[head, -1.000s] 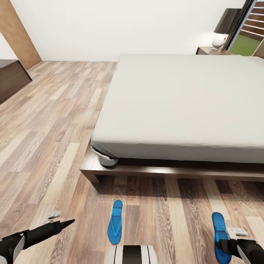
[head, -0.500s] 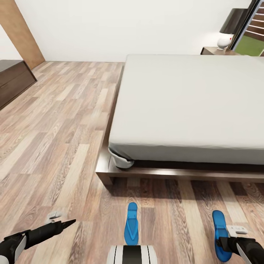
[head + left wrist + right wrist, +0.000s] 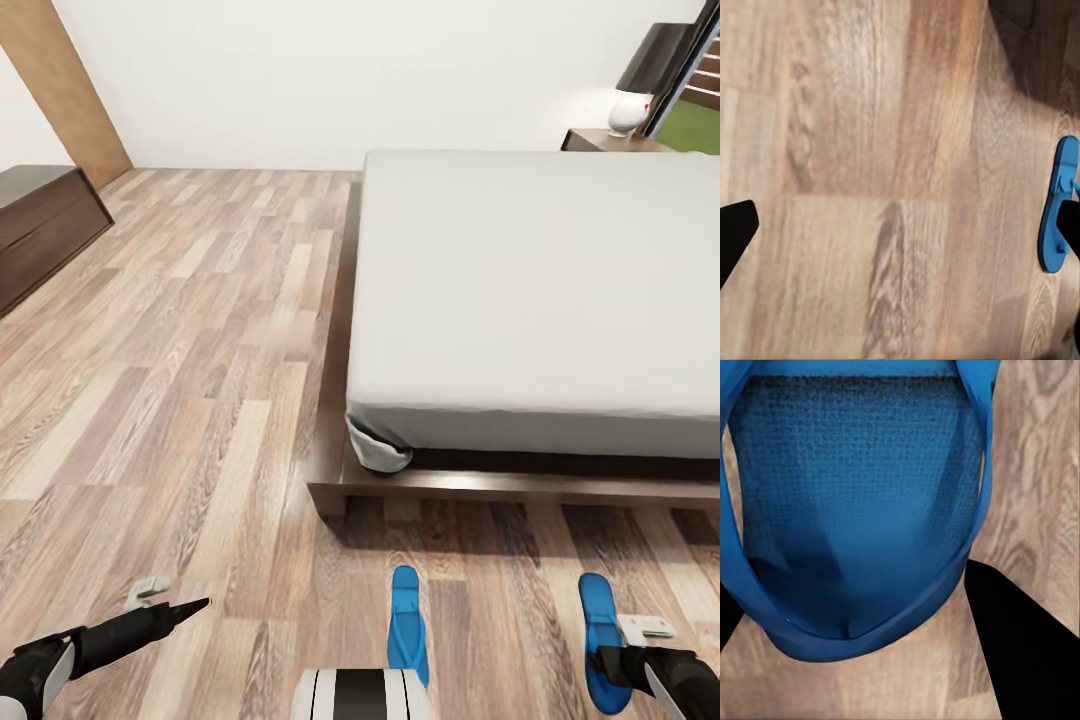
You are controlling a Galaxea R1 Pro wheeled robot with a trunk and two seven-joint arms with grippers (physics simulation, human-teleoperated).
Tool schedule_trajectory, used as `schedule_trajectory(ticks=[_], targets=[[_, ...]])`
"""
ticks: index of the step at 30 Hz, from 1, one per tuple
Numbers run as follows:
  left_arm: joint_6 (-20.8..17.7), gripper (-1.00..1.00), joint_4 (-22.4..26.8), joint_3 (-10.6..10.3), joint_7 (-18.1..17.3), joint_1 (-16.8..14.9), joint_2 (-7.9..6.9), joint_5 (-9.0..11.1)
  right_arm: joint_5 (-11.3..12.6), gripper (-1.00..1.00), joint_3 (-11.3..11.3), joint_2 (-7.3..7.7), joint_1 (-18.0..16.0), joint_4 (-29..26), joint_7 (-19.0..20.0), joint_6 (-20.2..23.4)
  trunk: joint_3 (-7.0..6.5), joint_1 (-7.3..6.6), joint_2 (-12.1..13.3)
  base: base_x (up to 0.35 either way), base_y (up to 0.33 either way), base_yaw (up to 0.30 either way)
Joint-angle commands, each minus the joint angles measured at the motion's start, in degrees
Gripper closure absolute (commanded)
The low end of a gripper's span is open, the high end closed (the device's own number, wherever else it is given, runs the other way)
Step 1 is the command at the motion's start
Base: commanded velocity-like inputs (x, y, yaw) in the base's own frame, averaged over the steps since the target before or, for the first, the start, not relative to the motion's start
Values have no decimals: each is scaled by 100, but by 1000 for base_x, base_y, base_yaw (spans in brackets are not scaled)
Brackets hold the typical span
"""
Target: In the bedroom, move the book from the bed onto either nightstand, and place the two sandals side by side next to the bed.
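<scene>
Head view has the right gripper [image 3: 612, 660] pinching one blue sandal [image 3: 600, 640] low over the floor, presumably to bring it beside the other sandal [image 3: 407, 625] lying left of it near the bed [image 3: 540, 290], while the left gripper [image 3: 170, 600] hangs spread and empty.

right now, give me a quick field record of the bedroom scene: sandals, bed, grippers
sandal one: flat on the floor, by the bed's foot, ahead of the robot's trunk
sandal two: between the right gripper's fingers, apart from sandal one
bed: bare grey mattress, no book visible on it
left gripper: open, holding nothing, over bare floor
nightstand: far side, lamp on top
</scene>
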State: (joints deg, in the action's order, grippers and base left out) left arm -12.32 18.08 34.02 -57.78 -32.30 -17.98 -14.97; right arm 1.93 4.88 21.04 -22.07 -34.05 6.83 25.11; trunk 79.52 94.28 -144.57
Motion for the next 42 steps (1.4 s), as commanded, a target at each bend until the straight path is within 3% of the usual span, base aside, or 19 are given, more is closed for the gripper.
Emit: schedule_trajectory(ticks=[1, 35, 42], targets=[[-60, -100, 2, 50, -31, -5, 5, -33, 18, 100, 18, 0, 1, -14, 20, 38, 4, 0, -2, 68, 307, 0], [-58, -100, -143, 51, -22, -5, 7, -41, 18, 100, 13, -4, 1, -14, 20, 36, 4, 0, -2, 3, 287, 0], [518, -100, -377, 60, -7, -5, -1, -30, 18, 100, 13, -4, 1, -14, 20, 37, 4, 0, -2, 147, 14, 0]])
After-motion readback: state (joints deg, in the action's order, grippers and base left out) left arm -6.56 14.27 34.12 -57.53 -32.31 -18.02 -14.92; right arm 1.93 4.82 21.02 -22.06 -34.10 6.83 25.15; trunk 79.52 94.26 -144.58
